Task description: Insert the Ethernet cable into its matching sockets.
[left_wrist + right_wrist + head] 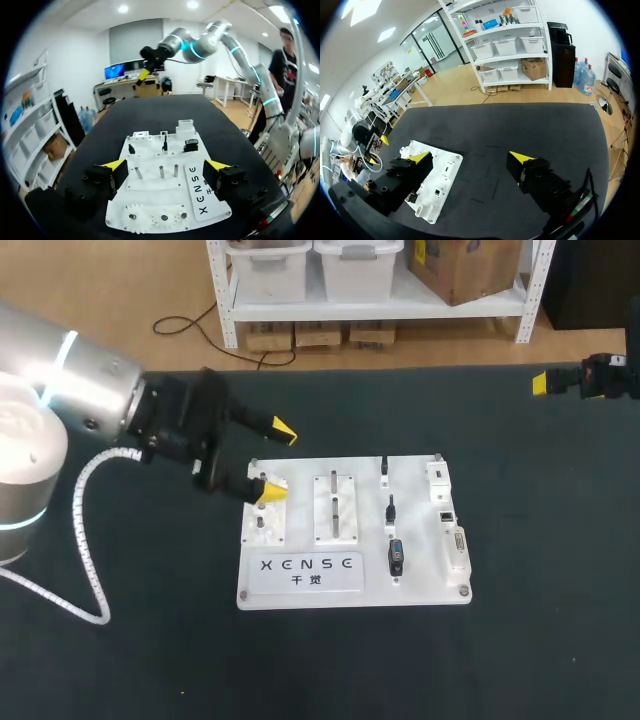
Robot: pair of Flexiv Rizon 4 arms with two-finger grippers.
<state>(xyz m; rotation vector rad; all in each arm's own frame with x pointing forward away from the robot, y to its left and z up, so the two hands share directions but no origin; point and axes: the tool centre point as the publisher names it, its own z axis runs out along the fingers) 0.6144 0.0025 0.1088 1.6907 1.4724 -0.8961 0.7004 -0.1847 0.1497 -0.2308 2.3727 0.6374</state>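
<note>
on the dark table (540,640) sits a white board (420,585), flat, roughly mid-table. its left end has a small block w/ gear wheels (262,523), next to that a plate w/ upright pegs (335,508), and along the near edge a lettered label. right of the pegs there's a column of three small black plug pieces (392,508), one behind the other. along the board's right edge runs a strip of sockets (447,517): a white block at the far end, a small square port in the middle, a longer connector nearest. can't tell from where i stand which black piece is the ethernet cable. all three rest on the board, apart from the sockets strip and w/ nothing gripping them. left arm comes in from the left side, and the left gripper (278,462) hangs over the board's far-left corner. its fingers are spread wide, one yellow tip above the gear block, the other just past the board's far edge, and nothing is held. from its wrist cam the left gripper (165,164) straddles the board: gears under it, pegs between the fingers, plug pieces and white blocks ahead. right gripper (541,383) is way off at the table's far-right edge, well apart from the board, w/ only one yellow tip showing from overhead. its own cam shows the right gripper (471,157) spread wide too, over bare table. the board's socket end pokes out beside one finger.
</note>
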